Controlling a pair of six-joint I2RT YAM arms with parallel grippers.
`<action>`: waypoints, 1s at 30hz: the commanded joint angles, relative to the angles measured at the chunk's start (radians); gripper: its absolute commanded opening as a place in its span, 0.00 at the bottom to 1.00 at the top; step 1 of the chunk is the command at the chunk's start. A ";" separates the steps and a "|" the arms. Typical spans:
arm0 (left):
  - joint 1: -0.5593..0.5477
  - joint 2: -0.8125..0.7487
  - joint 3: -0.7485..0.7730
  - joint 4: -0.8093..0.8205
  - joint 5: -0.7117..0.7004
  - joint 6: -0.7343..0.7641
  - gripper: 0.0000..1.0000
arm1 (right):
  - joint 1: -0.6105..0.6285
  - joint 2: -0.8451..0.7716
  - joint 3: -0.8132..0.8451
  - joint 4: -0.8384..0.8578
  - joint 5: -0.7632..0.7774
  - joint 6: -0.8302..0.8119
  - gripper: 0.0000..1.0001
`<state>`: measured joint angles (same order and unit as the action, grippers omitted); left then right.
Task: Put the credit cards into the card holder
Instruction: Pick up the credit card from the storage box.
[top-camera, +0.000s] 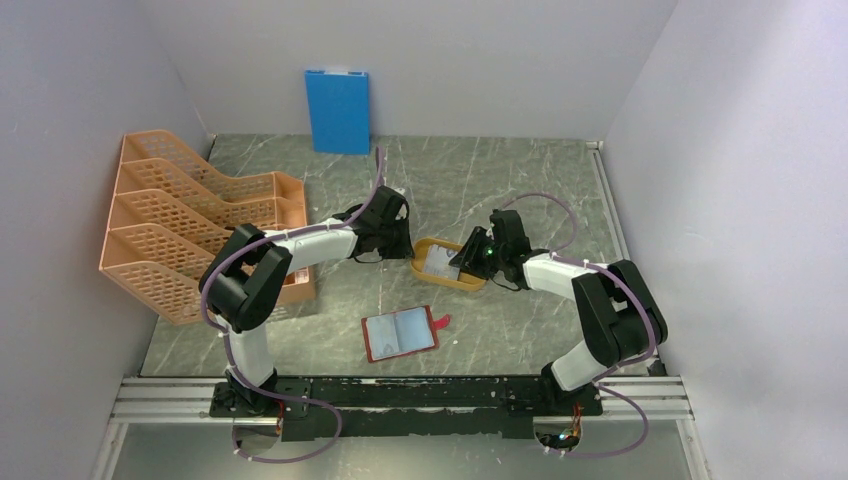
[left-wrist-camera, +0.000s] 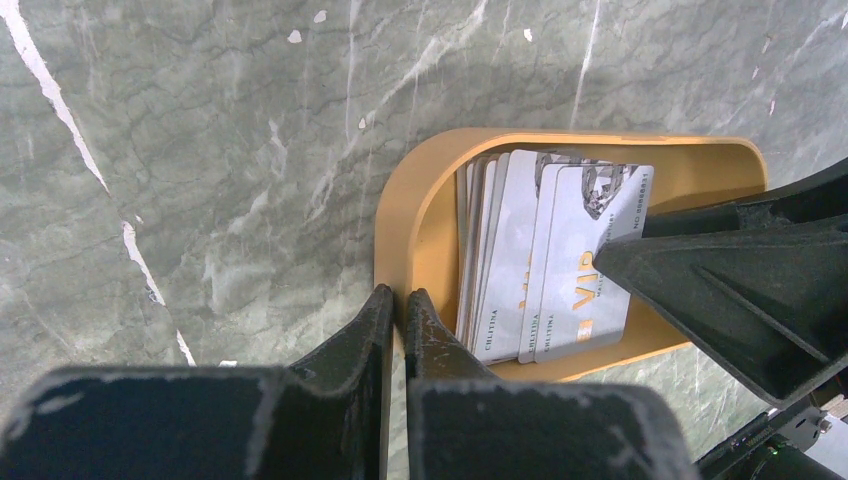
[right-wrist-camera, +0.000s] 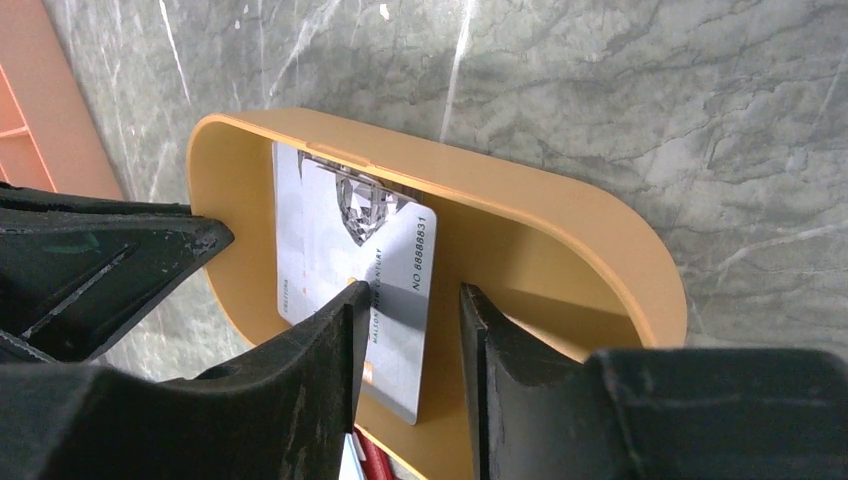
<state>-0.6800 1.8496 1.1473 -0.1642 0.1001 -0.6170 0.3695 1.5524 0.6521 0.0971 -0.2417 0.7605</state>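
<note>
Left gripper (left-wrist-camera: 400, 298): closed on the rim of the tray (left-wrist-camera: 430, 170), steadying it.
Right gripper (right-wrist-camera: 412, 293): jaws apart, astride one card's edge (not yet pinched).
Credit cards (left-wrist-camera: 545, 265): stacked in tray.
Card holder (top-camera: 400, 333): open, at 6 o'clock from tray.
Advice: pinch one card only, then lift straight.

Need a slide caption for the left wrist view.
Left tool pinches the yellow tray by its wall while the right tool reaches into the fanned credit cards.

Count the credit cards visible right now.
6 credit cards at least, all leaning in one fanned stack inside the yellow tray; more may be hidden behind them.
</note>
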 joint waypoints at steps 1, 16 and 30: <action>-0.007 0.018 0.012 -0.034 0.021 -0.001 0.05 | -0.005 -0.008 -0.015 -0.046 -0.016 -0.023 0.38; -0.007 0.013 0.016 -0.038 0.019 -0.001 0.05 | -0.018 -0.102 -0.045 -0.068 -0.002 -0.021 0.17; -0.007 0.010 0.027 -0.045 0.016 0.001 0.05 | -0.019 -0.170 -0.017 -0.092 -0.071 0.051 0.00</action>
<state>-0.6811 1.8496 1.1496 -0.1696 0.1001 -0.6167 0.3561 1.4036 0.6247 0.0582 -0.2741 0.7788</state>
